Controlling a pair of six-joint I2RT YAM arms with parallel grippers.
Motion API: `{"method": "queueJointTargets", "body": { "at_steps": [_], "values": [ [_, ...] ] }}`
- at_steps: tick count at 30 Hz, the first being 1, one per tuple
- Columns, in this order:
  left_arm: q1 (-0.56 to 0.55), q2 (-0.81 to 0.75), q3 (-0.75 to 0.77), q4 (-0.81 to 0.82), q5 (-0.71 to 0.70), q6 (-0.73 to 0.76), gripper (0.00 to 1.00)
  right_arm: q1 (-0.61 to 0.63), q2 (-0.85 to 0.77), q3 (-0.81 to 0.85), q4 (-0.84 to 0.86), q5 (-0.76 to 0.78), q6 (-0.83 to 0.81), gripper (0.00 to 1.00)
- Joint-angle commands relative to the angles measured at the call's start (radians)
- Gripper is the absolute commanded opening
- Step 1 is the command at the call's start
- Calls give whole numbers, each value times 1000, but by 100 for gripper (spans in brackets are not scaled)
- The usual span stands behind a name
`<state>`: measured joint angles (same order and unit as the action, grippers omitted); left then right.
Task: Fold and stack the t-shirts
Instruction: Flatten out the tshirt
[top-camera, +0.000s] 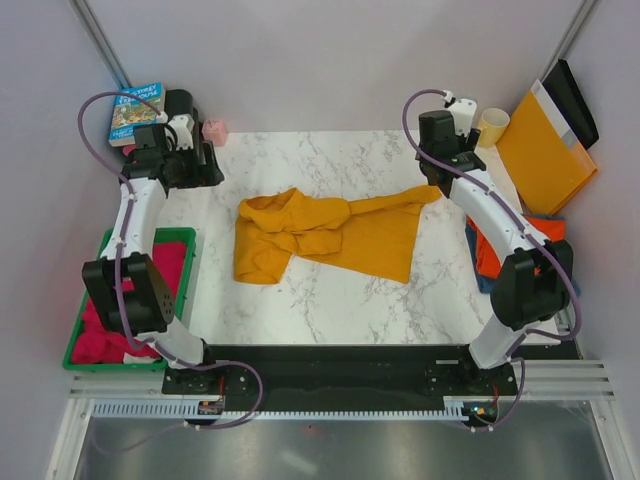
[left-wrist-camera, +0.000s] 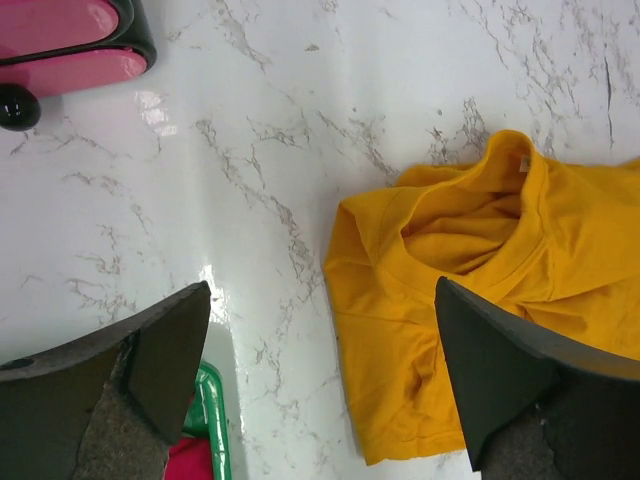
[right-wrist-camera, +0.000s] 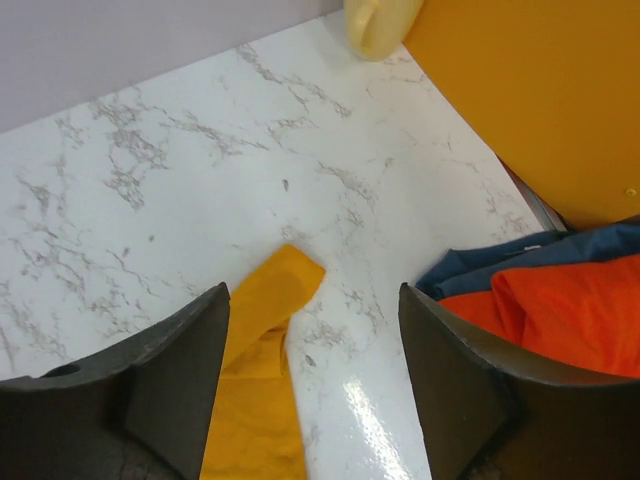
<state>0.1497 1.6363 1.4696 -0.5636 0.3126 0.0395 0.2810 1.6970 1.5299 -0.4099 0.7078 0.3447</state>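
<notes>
Flattening of the first shirt is judged to be the step in hand. The mustard-yellow shirt (top-camera: 330, 235) is seen crumpled in the middle of the marble table (top-camera: 330, 310), its collar end bunched and doubled over toward the left and one narrow corner drawn out toward the far right. No fold is made in it yet.

The left gripper (top-camera: 208, 170) is held above bare table just beside the collar end, jaws wide apart with nothing between them. The right gripper (top-camera: 438, 178) is held over the drawn-out corner, likewise spread and empty. The orange-red shirt (right-wrist-camera: 570, 310) and the blue shirt (right-wrist-camera: 520, 255) are piled at the table's right edge, near the paper envelope (top-camera: 540, 150).

Next, it is judged, the bunched left part must be caught by an edge and pulled out flat while the far corner is drawn the opposite way, before any fold can be laid.
</notes>
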Motion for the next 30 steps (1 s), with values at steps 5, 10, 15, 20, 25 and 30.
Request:
{"method": "queueJointTargets", "body": {
  "at_steps": [5, 10, 15, 20, 25, 30],
  "values": [
    [-9, -251, -206, 12, 40, 81, 99, 93, -132, -88, 28, -65, 30, 78],
    [-47, -389, -362, -102, 46, 180, 96, 188, -214, -273, 16, -88, 60, 74],
    [-91, -363, -410, -130, 49, 197, 88, 271, -247, -401, 14, -97, 141, 71],
    [-168, -224, -370, -92, 37, 166, 83, 368, -226, -432, -9, -87, 214, 68],
    [-279, -184, -354, -96, -35, 166, 75, 460, -223, -410, -75, -50, 261, 68],
    [-300, -245, -429, -119, -75, 220, 72, 500, -243, -428, -105, -10, 281, 68]
  ]
}}
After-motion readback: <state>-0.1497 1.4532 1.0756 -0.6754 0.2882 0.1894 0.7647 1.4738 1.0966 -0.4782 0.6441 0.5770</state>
